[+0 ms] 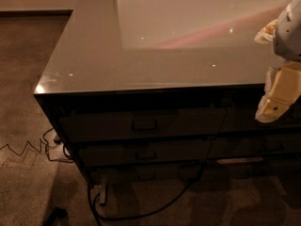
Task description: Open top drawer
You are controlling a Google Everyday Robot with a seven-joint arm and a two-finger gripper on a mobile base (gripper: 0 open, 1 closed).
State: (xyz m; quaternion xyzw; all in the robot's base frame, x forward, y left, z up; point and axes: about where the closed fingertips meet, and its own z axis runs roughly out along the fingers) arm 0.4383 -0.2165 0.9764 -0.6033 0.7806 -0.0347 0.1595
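Observation:
The top drawer is the wide dark grey-brown front just under the counter's front edge. It sits flush with the cabinet, with a small bar handle at its centre. My gripper hangs at the right edge of the view, cream-coloured, in front of the counter's right part. It is well to the right of the handle and a little above it, apart from the drawer.
A glossy grey counter top covers the cabinet. A narrower drawer lies below the top one, and more drawer fronts lie to the right. Black cables trail on the carpet at the left and under the cabinet.

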